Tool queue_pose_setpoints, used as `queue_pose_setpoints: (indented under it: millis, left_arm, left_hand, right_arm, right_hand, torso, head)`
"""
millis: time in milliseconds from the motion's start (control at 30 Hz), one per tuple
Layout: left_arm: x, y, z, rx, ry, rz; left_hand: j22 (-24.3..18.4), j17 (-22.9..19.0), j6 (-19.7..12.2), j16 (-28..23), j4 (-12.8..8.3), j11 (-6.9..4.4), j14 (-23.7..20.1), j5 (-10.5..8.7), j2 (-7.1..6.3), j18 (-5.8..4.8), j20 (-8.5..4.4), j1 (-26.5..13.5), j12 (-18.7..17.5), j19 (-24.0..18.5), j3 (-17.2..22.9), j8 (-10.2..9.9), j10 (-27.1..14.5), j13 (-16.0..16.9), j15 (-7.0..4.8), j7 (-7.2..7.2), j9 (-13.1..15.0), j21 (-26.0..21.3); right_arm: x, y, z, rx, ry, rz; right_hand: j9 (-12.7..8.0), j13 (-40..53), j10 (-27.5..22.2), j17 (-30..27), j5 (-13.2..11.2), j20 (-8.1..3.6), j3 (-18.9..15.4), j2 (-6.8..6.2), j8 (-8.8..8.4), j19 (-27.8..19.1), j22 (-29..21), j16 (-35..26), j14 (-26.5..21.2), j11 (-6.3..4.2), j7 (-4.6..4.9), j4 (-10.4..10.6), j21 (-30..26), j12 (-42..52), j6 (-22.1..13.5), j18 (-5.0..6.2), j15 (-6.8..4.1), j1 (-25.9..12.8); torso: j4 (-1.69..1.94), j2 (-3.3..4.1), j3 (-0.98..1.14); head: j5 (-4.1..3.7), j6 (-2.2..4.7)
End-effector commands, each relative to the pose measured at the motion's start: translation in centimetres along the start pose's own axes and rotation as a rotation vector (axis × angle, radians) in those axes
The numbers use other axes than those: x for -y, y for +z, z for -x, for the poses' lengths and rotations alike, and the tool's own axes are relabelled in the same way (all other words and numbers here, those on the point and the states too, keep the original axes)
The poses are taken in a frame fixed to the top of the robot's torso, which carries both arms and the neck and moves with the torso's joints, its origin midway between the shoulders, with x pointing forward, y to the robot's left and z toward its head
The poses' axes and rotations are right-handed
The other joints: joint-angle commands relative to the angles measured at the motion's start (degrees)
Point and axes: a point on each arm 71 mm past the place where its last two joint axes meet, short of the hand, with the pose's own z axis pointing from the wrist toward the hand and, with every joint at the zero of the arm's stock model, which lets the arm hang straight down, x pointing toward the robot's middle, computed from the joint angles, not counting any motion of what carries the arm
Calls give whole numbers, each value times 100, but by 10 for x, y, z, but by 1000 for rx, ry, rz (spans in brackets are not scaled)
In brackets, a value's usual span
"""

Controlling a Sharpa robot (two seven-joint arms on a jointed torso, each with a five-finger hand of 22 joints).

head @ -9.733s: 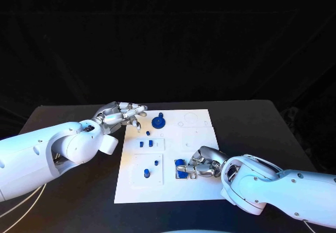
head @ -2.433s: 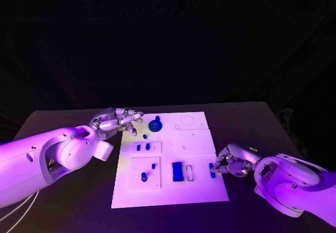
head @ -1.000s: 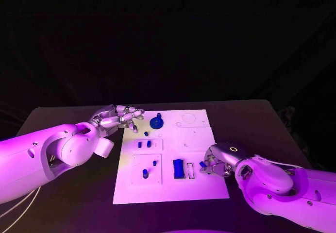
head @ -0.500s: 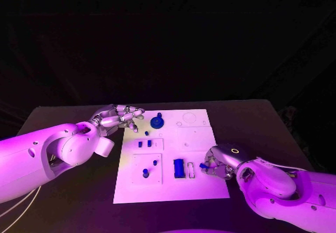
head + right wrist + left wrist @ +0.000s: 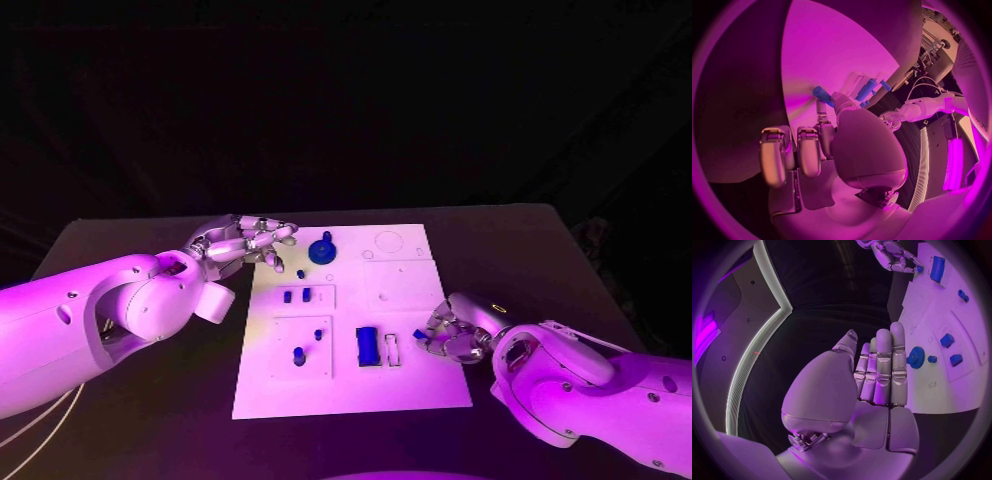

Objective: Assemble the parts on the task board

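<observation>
Two hands are over the table, one working, one idle. Right hand (image 5: 456,338) sits at the near right edge of the task board (image 5: 404,290), pinching a small blue part (image 5: 420,335) between thumb and a finger; the right wrist view shows that part (image 5: 822,95) sticking out past the fingertips, just above the white plate. Other fingers curl beside it.

Left hand (image 5: 245,240) hovers off the board's far left corner, holding nothing. Its wrist view shows the fingers (image 5: 882,367) straight and close together, thumb apart.

Step in hand, as I judge it: carrying the small part toward a seat on the board. The narrow empty slot (image 5: 391,349) lies just beside the filled blue block (image 5: 368,347), and that slot looks the likely target, though I cannot tell whether the part matches it. The next move calls for lining the part's long side with the slot, lowering it squarely, then releasing without dragging it out.

Other pieces on the board: a round blue knob (image 5: 323,251) at the far end, two small pegs (image 5: 297,296) in a square recess, two pegs (image 5: 300,355) in the nearer recess.

Surface: matte black table (image 5: 534,250), board lying flat at its middle. Room behind is dark, nothing distinguishable.
</observation>
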Motion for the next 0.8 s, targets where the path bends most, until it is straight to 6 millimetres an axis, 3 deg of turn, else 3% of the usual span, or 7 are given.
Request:
queue_pose_setpoints:
  millis: [33, 433, 567, 800]
  left_arm:
    - [1, 1, -3, -23, -4, -2]
    - [1, 1, -4, -25, -5, -3]
    - [1, 0, -4, -24, -4, -3]
    - [1, 0, -4, -24, -4, -3]
  left_hand:
    - [-9, -8, -43, 27, -2, 2, -35, 22, 14, 77, 12, 39, 29, 47, -29, 38, -56, 9, 4, -10, -5, -24]
    - [-9, -8, -43, 27, -2, 2, -35, 22, 14, 77, 12, 39, 29, 47, -29, 38, -56, 9, 4, -10, -5, -24]
    - [-9, -9, -43, 27, -1, 2, -36, 23, 18, 77, 12, 43, 29, 47, -31, 38, -59, 8, 4, -10, -5, -26]
    - [-9, -10, -44, 27, -1, 2, -36, 23, 20, 77, 12, 45, 29, 47, -31, 39, -59, 8, 4, -10, -5, -26]
  right_arm:
    - [1, 0, -3, -42, 113, -45]
    - [-15, 2, -13, -89, 166, -23]
    - [-20, 2, -15, -91, 177, -10]
    - [-25, 3, -16, -83, 183, 11]
  right_hand:
    - [11, 685, 133, 1140, -23, -25, 417, -1, 25, 554, 1456, -40, 535, -143, -39, -343, -19, 11, -20, -88, -5, -87]
    - [52, 708, 153, 1147, -5, -24, 537, -93, 67, 558, 1460, -36, 538, -146, -46, -257, -3, 39, -2, -91, -6, -356]
    - [79, 713, 159, 1148, 251, -28, 543, -126, 98, 557, 1459, -36, 538, -152, -54, -191, -8, 45, 14, -91, -10, -524]
    - [95, 720, 166, 1154, 298, -30, 546, -125, 116, 560, 1462, -32, 539, -156, -59, -169, 2, 54, 24, -93, -14, -583]
  torso:
    - [-1, -2, -1]
    - [5, 5, 8]
    - [-5, 5, 7]
    - [-7, 1, 7]
  head:
    - [7, -10]
    - [-1, -14]
    - [11, -28]
    - [26, -25]
